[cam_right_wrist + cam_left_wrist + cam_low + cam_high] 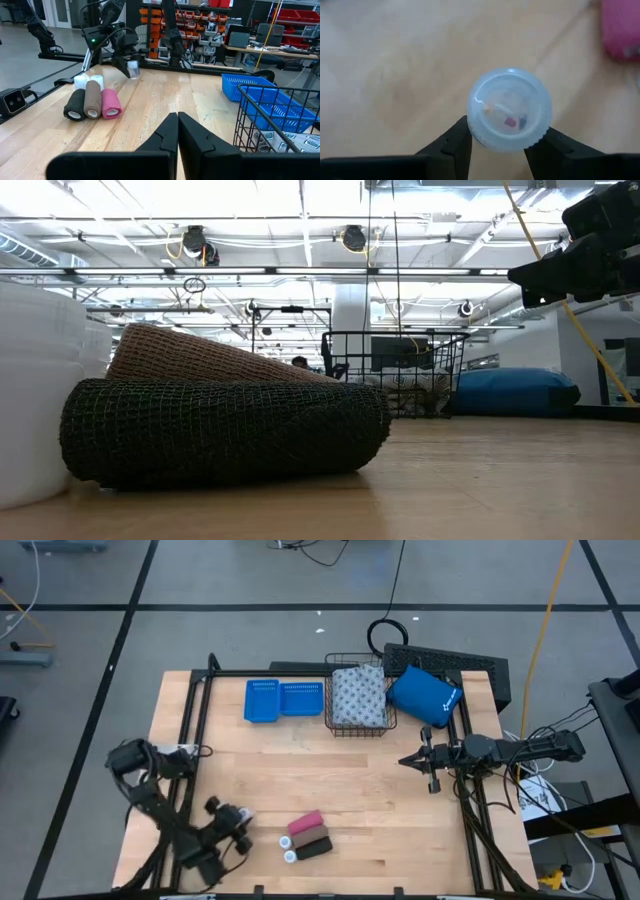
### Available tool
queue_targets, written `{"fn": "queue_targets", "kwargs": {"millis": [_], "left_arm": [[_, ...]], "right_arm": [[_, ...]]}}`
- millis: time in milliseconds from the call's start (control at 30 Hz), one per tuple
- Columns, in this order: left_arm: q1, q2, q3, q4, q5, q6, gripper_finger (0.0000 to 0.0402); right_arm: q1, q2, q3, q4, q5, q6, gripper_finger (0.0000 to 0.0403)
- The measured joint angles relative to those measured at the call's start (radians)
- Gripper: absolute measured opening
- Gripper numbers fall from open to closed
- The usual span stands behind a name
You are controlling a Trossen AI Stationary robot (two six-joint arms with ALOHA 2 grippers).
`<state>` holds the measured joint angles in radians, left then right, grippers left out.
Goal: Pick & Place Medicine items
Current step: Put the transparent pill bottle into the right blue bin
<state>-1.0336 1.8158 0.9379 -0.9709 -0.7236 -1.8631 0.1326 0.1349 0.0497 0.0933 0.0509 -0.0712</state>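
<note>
the left gripper (243,827) sits near the front left part of the light wooden table (300,775), and its two dark fingers (451,145) are closed against the sides of a small translucent white round bottle (509,110), which it holds clear of the table surface; the right wrist view shows that bottle (133,68) in the air above the wood. two more small white round bottles (286,848) stand on the table at the end of a row of three rolled mesh bandages lying side by side and touching: a pink one (305,824), a tan-brown one (92,99) in the middle, and a dark brown-black one (314,848). the low view looks across the dark roll (225,430) with the tan roll (200,360) behind it. at the back of the table a grey-white patterned soft pack (359,697) lies inside a black wire basket (360,730), with a bright blue padded pouch (423,696) just beside it on the right and two blue perforated plastic trays (284,700) to its left. the right gripper (408,761) hovers over the right side of the table, well apart from the rolls, its fingers (167,132) pressed together with nothing between them.
</note>
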Motion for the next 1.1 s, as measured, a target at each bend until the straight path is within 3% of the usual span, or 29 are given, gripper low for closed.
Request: {"fn": "queue_targets", "kwargs": {"millis": [200,400,500,600,767,967,1100], "left_arm": [[0.217,-0.123,0.0,0.117,-0.045,0.455,0.0143],[0.44,-0.249,0.0,0.513,-0.04,1.11,0.0145],[0.547,-0.264,0.001,0.781,0.079,1.423,0.0145],[0.647,-0.264,0.001,0.986,0.256,1.624,0.0143],[0.81,-0.246,0.0,1.132,0.511,1.675,0.0143],[0.951,-0.218,0.001,1.149,0.667,1.599,0.0144],[0.979,-0.193,-0.001,1.119,0.724,1.623,0.0144]], "right_arm": [[0.0,0.0,0.0,0.0,0.0,0.0,0.0],[0.0,0.0,0.0,0.0,0.0,0.0,0.0],[0.0,0.0,0.0,0.0,0.0,0.0,0.0],[0.0,0.0,0.0,0.0,0.0,0.0,0.0],[0.0,0.0,0.0,0.0,0.0,0.0,0.0],[0.0,0.0,0.0,0.001,0.0,-0.001,0.0],[0.0,0.0,0.0,0.004,0.0,-0.01,0.0]]}}
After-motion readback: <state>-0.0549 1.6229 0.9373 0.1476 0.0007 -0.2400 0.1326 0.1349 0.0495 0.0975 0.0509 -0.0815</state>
